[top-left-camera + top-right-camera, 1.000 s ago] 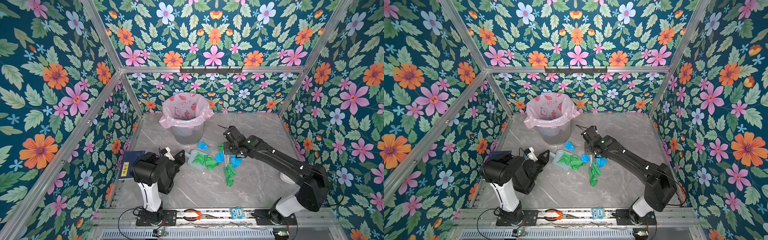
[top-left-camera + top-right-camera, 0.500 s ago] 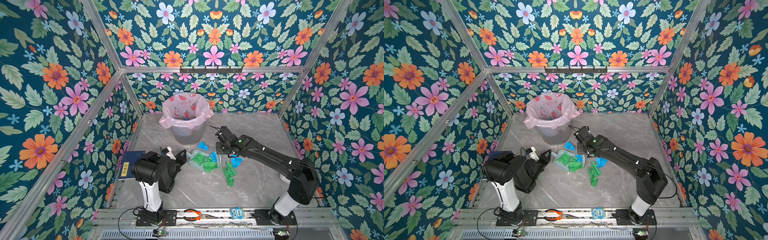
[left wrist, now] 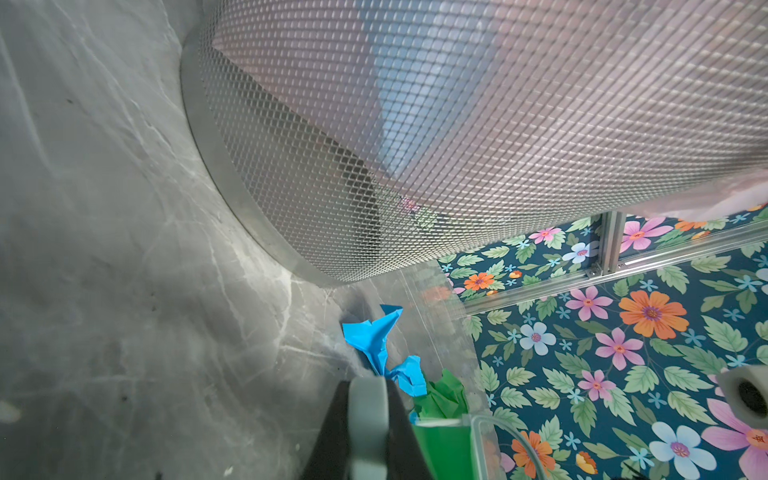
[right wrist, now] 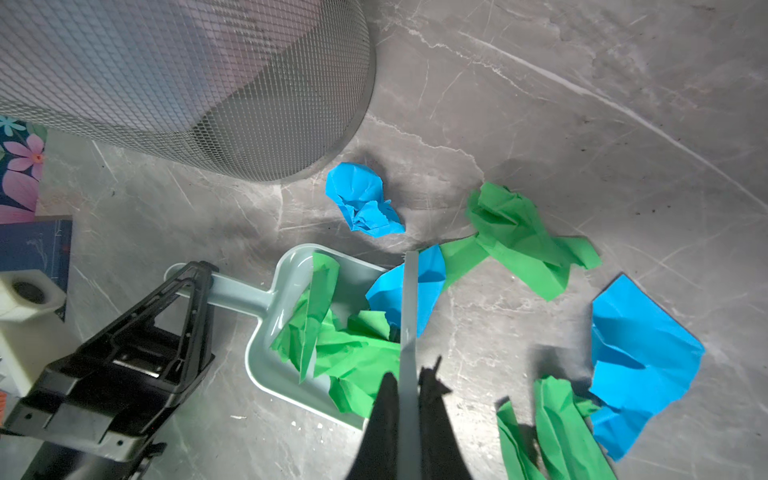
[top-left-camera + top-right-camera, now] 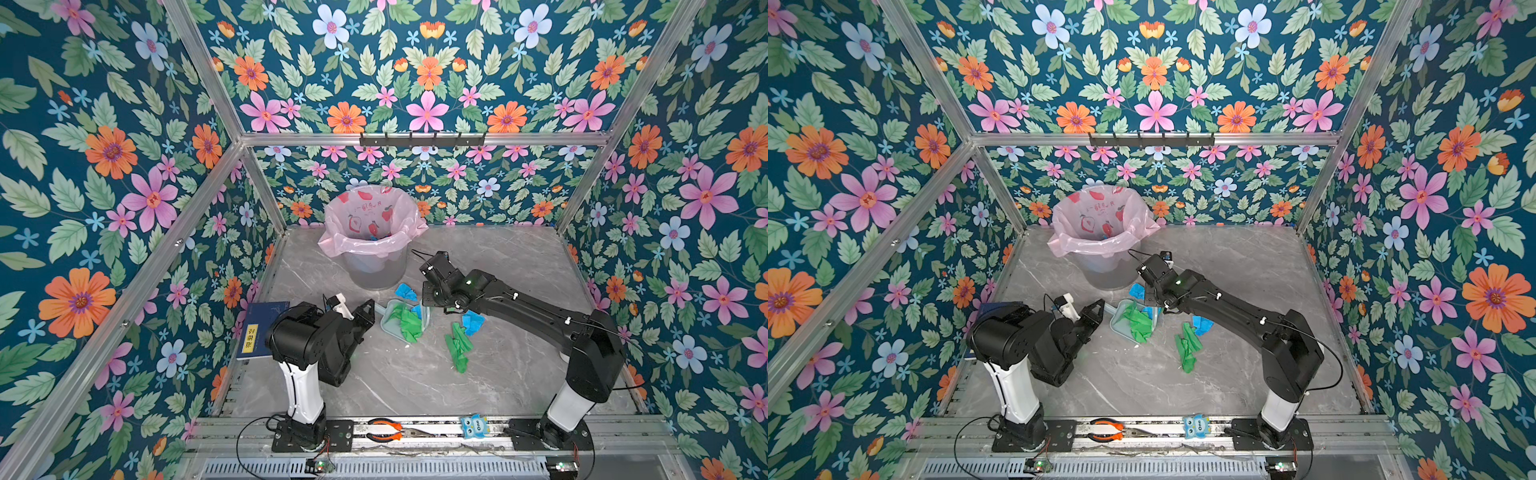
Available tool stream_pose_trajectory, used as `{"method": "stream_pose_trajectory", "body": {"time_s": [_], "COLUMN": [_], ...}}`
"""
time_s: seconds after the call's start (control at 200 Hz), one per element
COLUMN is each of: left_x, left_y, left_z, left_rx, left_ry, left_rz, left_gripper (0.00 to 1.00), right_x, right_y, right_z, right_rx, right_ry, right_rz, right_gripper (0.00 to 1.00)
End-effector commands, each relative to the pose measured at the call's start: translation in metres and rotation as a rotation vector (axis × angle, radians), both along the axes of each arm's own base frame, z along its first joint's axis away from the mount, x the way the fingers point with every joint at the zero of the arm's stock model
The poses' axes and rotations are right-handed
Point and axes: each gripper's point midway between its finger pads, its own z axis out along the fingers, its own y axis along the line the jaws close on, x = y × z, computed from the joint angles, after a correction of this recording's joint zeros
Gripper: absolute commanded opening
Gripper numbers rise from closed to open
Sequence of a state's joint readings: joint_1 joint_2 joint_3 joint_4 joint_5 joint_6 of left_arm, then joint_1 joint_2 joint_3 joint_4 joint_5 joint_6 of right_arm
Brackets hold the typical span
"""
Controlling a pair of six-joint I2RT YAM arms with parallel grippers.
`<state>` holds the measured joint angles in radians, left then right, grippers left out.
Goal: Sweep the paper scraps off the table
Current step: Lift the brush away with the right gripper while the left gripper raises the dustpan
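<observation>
A grey marble-patterned desk (image 5: 503, 374) sits inside a booth with floral walls (image 5: 104, 166), seen from above. Two black robot arms reach in from the front edge.

The left hand (image 4: 197, 276) is closed around the handle of a pale grey-green dustpan (image 4: 266, 365). The pan lies flat on the desk with its mouth facing the right arm. The right hand (image 4: 409, 380) pinches a thin pale grey strip (image 4: 410, 299) between its fingers. It is seen edge-on, so it may be a scraper or a small brush. The strip stands across the dustpan's mouth.

The paper scraps (image 5: 457, 347) are crumpled green and blue pieces gathered near the middle of the desk. A heap of green paper (image 4: 353, 357) fills the pan. A blue piece (image 4: 430, 282) lies at the mouth, touching the strip. Four more pieces lie on the bare desk outside the pan. A blue ball (image 4: 361, 199) is just beside the bin's base, and a green piece (image 4: 519, 237) is beyond the mouth. A large blue sheet (image 4: 640, 361) has a long green piece (image 4: 557, 428) next to it.

A wire-mesh bin (image 5: 376, 272) with a pink liner (image 5: 332, 245) stands at the back, near the pan. A dark blue book (image 5: 262, 328) lies at the desk's left edge. Orange-handled pliers (image 5: 388, 424) and a small blue owl figure (image 5: 473, 426) rest on the front rail (image 5: 436, 446).
</observation>
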<state>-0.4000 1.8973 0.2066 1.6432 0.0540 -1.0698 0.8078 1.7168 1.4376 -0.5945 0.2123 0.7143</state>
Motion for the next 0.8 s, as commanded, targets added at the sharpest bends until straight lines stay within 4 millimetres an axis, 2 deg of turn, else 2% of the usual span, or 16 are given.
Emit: {"method": "stream_pose_trajectory", "body": {"time_s": [0.0,0.235,0.335,0.705,0.79,0.795], "left_x": [0.001,0.0,-0.001,-0.007,-0.008,-0.008], "left_y": [-0.001,-0.006,-0.006,-0.006,-0.006,-0.006], "left_z": [0.011,0.022,0.029,0.048,0.054,0.054], "left_rx": [-0.014,-0.052,-0.073,-0.162,-0.181,-0.183], "left_ry": [-0.04,-0.058,-0.068,-0.083,-0.091,-0.092], "left_rz": [-0.004,-0.023,-0.03,-0.041,-0.043,-0.043], "left_gripper": [0.0,0.0,0.0,0.0,0.0,0.0], "right_x": [0.004,0.002,0.001,-0.009,-0.01,-0.012], "right_y": [0.01,0.026,0.027,0.014,0.012,0.01], "right_z": [0.005,0.006,0.01,0.044,0.046,0.053], "right_rx": [0.036,0.046,0.046,0.047,0.03,0.041], "right_ry": [-0.015,-0.011,-0.013,-0.057,-0.054,-0.066], "right_rz": [0.01,0.056,0.063,0.092,0.098,0.098], "right_gripper": [0.0,0.0,0.0,0.0,0.0,0.0]}}
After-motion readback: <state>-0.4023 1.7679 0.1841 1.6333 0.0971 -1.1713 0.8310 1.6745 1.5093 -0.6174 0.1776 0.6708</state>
